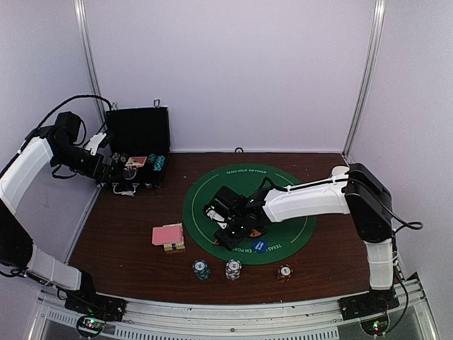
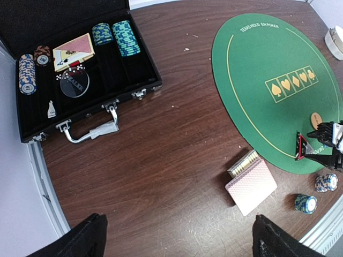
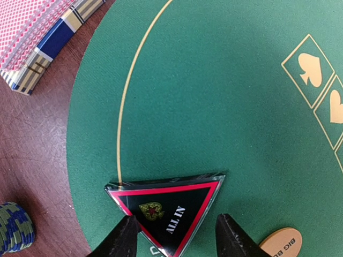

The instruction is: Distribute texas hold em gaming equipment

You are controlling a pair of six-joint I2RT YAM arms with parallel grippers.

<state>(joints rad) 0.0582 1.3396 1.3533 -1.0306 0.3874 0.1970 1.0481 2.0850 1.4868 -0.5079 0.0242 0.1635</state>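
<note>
Closest to my right wrist camera stood my own two fingers [image 3: 126, 238], and my right gripper [image 3: 177, 238] straddled the lower corner of the black-red triangle marker [image 3: 166, 206]. One finger was against its left edge and the other was just off its right edge, so the jaws were about half apart. Whether they actually pinched it I could not tell. The marker sat at the near left rim of the green mat [image 3: 214, 107], on its gold border line, with the orange disc [image 3: 278, 243] just to its right. The blue disc [image 1: 260, 246] lay on the mat beside my wrist. My right arm rose from its base at the near right corner, bent at the elbow and ran its white forearm leftward, low across the mat. Off the mat, on the brown table [image 1: 127, 241], the pink-backed cards [image 3: 32, 27] rested on a striped card box [image 3: 48, 51]. Along the near edge stood the teal chip stack [image 1: 201, 268], the white-blue stack [image 1: 233, 269] and the red stack [image 1: 284, 272], each well apart from its neighbour. My left arm climbed the left side and folded inward at the far corner. There my left gripper [image 2: 179, 241] hung above the table with its fingers spread wide and nothing between them, just beside the open black case [image 1: 138, 131], which held more chips and cards.
</note>
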